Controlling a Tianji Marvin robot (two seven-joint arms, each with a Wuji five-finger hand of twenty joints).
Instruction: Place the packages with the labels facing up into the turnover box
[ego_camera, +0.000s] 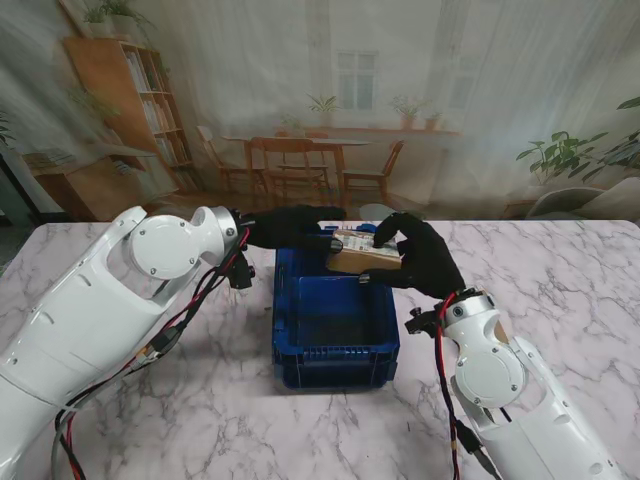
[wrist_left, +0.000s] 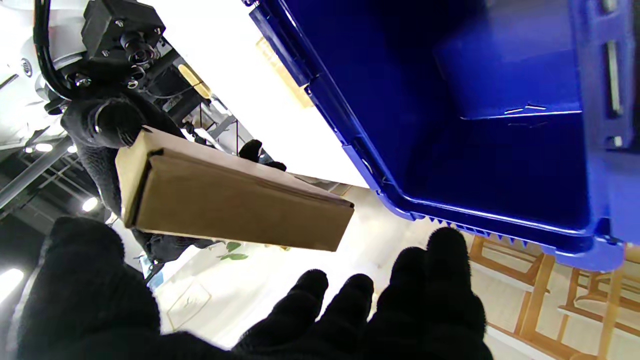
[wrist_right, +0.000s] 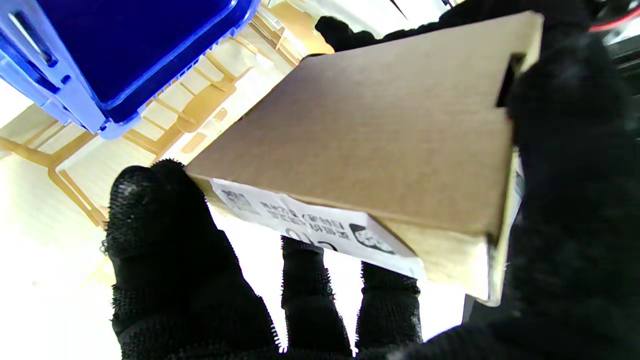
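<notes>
A flat brown cardboard package (ego_camera: 362, 252) hangs above the far rim of the blue turnover box (ego_camera: 335, 372). My right hand (ego_camera: 425, 258) is shut on it, thumb and fingers pinching its right end. Its white printed label (ego_camera: 358, 241) faces up in the stand view. In the right wrist view the label (wrist_right: 310, 225) wraps one long edge of the package (wrist_right: 380, 135). My left hand (ego_camera: 290, 228) hovers at the box's far left corner with fingers spread (wrist_left: 300, 310), just short of the package (wrist_left: 235, 200). The inside of the box (wrist_left: 500, 150) looks dark and bare.
The box stands mid-table on white marble (ego_camera: 560, 290). A small pale round thing (ego_camera: 375, 211) lies just beyond the box. A printed room backdrop rises behind the table's far edge.
</notes>
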